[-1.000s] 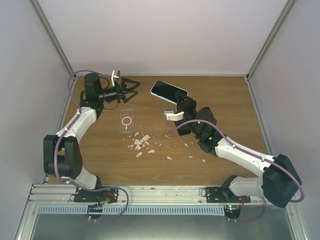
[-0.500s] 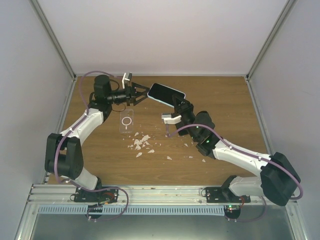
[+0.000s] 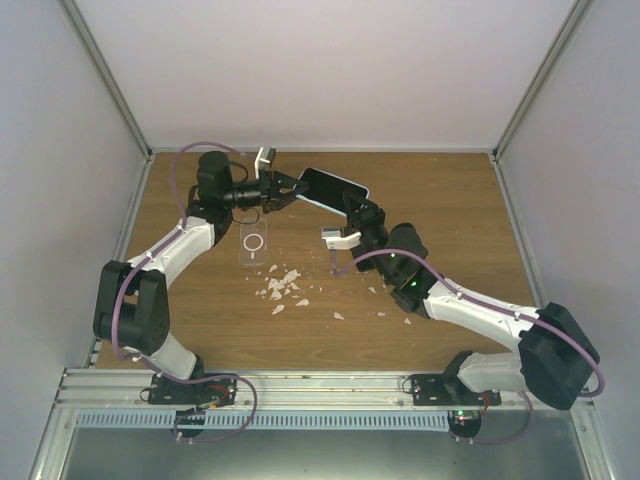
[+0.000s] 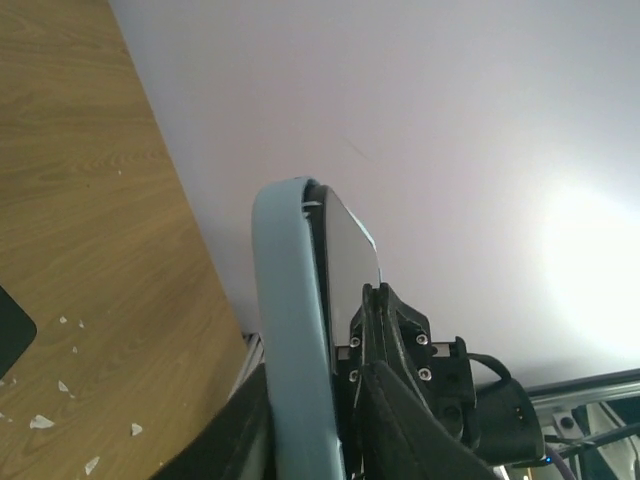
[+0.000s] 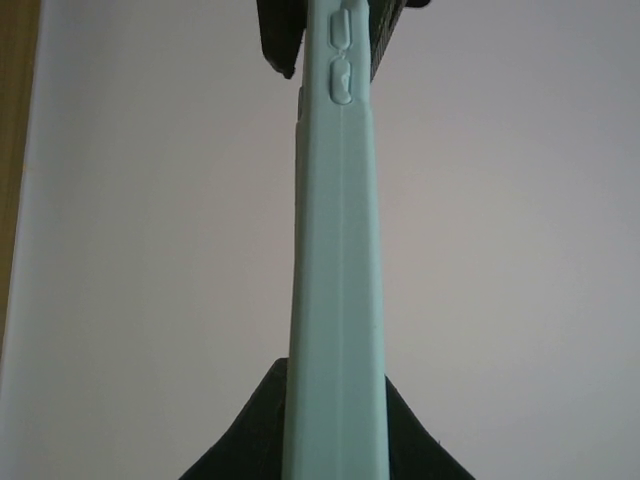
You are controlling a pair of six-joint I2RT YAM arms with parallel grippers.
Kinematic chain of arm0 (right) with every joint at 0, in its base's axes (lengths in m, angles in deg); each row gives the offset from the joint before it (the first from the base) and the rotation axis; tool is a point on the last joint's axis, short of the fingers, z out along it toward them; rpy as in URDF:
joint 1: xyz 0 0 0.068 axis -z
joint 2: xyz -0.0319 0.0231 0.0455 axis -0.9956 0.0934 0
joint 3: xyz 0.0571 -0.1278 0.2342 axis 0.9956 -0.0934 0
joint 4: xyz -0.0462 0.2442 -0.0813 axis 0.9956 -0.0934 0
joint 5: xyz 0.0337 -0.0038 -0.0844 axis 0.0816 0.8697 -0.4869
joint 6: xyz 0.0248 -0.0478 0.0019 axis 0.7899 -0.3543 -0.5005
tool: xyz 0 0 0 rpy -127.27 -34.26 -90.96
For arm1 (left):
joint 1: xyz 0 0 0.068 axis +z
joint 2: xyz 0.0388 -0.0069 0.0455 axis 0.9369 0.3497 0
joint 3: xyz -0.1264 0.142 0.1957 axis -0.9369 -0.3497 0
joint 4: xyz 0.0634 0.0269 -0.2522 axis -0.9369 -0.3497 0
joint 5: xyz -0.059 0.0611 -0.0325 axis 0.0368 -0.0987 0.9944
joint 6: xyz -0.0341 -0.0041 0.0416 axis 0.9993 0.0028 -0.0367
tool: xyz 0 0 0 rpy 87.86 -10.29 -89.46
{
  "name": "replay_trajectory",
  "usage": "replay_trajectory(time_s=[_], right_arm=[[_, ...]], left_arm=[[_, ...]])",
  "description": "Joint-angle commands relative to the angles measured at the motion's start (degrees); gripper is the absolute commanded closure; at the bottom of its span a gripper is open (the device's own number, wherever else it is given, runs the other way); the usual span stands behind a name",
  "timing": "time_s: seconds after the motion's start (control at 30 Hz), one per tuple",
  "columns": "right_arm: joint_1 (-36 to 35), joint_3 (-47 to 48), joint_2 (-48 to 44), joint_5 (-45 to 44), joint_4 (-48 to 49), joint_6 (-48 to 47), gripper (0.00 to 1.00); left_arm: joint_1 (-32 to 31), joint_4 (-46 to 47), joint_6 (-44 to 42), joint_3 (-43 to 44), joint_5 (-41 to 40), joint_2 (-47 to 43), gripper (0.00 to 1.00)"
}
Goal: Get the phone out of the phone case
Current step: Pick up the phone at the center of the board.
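Right gripper [image 3: 346, 206] clamps case [image 5: 335, 250], 5 o'clock end. Left gripper [image 3: 288, 190] straddles 9 o'clock end, grip unclear. Risk: weak pinch, phone [image 4: 351, 258] drops.

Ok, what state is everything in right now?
Phone: in the case, held off the table.
Case: on the phone.
Left gripper: closing on phone.
Right gripper: shut on phone.
Clear case: empty, flat on table.
Scraps: scattered on table.
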Motion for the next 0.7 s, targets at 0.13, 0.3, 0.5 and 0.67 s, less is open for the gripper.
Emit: replay_trajectory(time_s=[0.13, 0.3, 0.5, 0.67], right_arm=[[-0.7, 0.1, 1.8, -1.2, 12.1, -0.7, 0.74], [-0.7, -1.2, 1.4, -1.1, 12.2, -0.9, 0.41], [-0.7, -2.9, -1.7, -1.5, 4.4, 2.8, 0.09], [-0.7, 0.3, -4.7, -0.3, -18.1, 14.5, 0.0]], left_arm=[[0.2, 2.4, 0.2, -0.1, 0.1, 0.7, 0.95], [1.5, 2.4, 0.2, -0.2, 0.4, 0.4, 1.0], [4.6, -1.9, -5.2, 1.8, -0.5, -0.2, 1.0], [5.8, -7.4, -12.4, 3.5, -1.7, -1.5, 1.0]])
